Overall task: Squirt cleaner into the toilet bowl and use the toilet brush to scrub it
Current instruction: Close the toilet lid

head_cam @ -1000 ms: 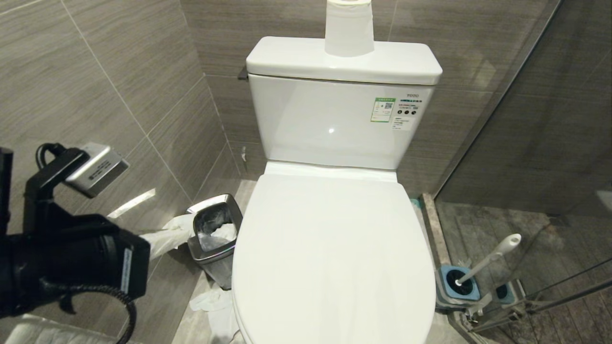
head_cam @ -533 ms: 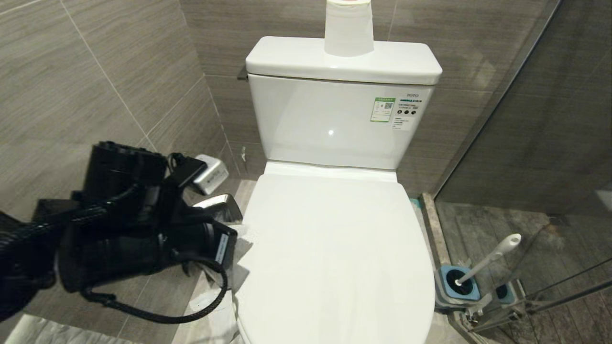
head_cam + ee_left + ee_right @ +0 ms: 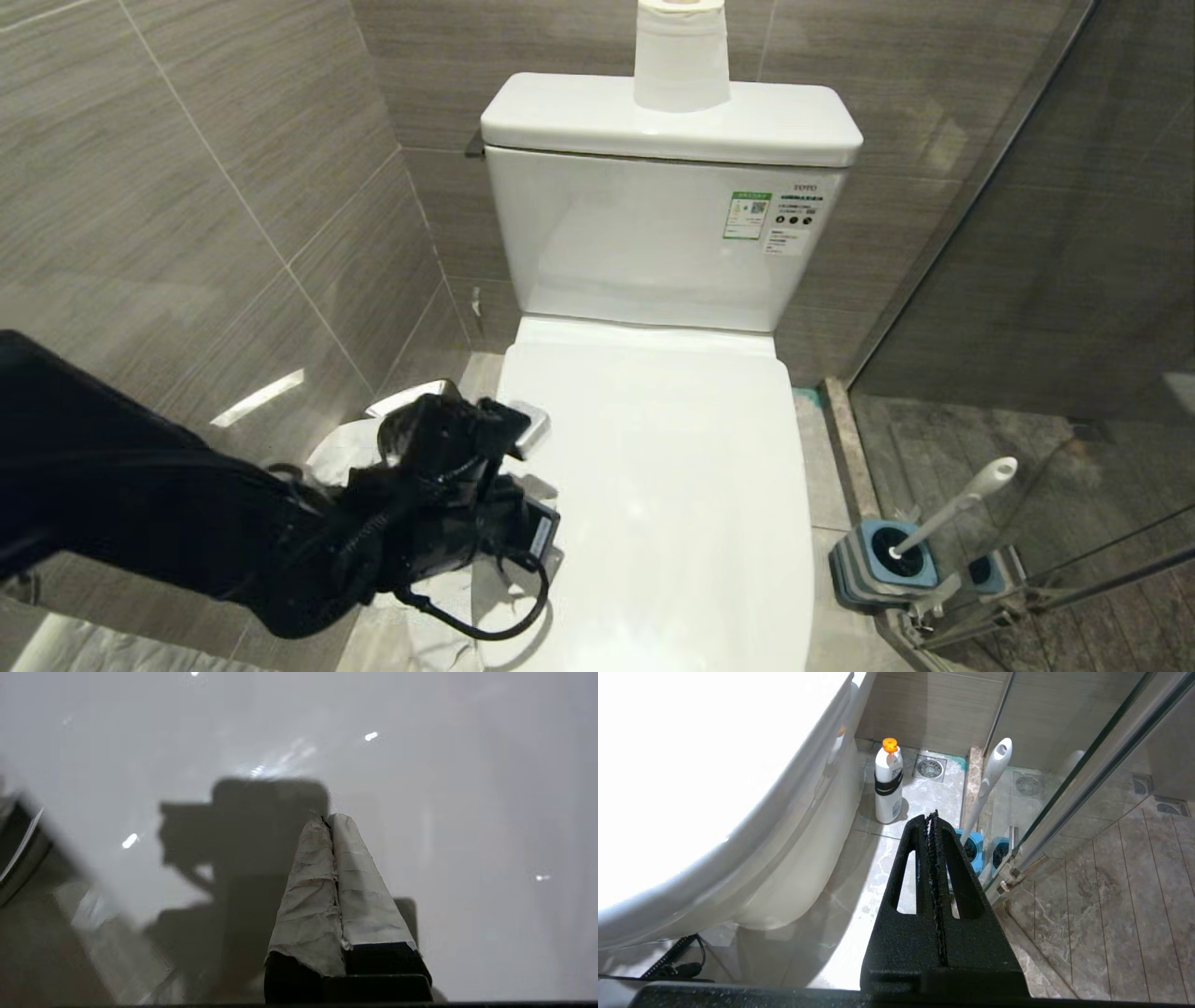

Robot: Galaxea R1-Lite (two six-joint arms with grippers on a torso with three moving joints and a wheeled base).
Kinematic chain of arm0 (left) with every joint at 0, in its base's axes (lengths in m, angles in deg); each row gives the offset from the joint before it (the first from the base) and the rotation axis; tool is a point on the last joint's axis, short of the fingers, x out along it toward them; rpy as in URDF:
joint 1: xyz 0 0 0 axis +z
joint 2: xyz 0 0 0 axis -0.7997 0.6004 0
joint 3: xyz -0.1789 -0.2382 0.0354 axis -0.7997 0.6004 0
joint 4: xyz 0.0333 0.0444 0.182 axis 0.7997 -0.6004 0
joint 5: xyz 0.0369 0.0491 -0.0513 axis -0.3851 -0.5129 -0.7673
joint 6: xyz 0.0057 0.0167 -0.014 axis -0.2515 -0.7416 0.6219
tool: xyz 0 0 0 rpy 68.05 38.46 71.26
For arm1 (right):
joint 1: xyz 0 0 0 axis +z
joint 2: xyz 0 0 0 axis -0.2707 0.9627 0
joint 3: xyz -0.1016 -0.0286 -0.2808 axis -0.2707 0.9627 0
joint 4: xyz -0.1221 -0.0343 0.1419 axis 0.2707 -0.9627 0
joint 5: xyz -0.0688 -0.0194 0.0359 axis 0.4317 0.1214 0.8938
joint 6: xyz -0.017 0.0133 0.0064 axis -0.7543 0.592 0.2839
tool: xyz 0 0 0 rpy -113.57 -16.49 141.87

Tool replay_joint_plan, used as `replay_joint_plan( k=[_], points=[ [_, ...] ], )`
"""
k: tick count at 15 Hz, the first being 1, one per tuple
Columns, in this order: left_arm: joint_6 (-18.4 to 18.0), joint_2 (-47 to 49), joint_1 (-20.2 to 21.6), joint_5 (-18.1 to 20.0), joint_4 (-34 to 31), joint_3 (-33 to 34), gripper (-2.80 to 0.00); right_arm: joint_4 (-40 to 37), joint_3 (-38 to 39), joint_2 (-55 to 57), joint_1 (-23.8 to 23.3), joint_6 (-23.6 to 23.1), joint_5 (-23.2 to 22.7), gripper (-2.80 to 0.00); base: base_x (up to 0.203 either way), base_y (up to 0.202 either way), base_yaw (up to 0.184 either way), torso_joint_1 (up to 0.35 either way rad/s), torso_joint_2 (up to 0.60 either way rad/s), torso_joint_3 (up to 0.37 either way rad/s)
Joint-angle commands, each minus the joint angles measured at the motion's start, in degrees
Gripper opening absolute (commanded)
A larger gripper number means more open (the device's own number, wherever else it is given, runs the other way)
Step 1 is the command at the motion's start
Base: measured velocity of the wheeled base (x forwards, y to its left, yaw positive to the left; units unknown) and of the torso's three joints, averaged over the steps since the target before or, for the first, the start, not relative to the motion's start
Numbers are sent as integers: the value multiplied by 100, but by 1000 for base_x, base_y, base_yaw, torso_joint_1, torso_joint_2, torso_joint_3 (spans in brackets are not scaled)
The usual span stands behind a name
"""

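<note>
Our left claw [image 3: 329, 821], clenched and empty, hovers at the lid's [image 3: 681, 485] nine o'clock edge; it may skid off the glossy rim. The brush [image 3: 952, 509] waits at three o'clock; our right claw [image 3: 933, 817] is clenched too.

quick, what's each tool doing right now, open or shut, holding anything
Left tool: shut, holding nothing, over the closed toilet lid.
Right tool: shut, holding nothing, parked above lid height beside the toilet, near the toilet brush.
</note>
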Motion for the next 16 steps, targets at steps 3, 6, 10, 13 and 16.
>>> replay_joint_plan(
  k=[3, 6, 10, 13, 16],
  points=[
    [42, 1005, -391, -119, 789, 230, -280, -2, 5, 5, -1, -4, 0, -280, 0, 0, 0, 0, 0, 0],
    [40, 855, -378, -119, 795, 185, -280, -2, 5, 5, -1, -4, 0, -280, 0, 0, 0, 0, 0, 0],
    [34, 10, -316, -115, 720, 175, -280, -2, 5, 5, -1, -4, 0, -280, 0, 0, 0, 0, 0, 0],
    [82, -922, -302, -63, 376, 78, -280, -2, 4, 5, -1, -4, 0, -280, 0, 0, 0, 0, 0, 0],
    [357, -1661, -166, -48, -883, -948, -280, -2, 5, 5, -1, -4, 0, -280, 0, 0, 0, 0, 0, 0]
  ],
)
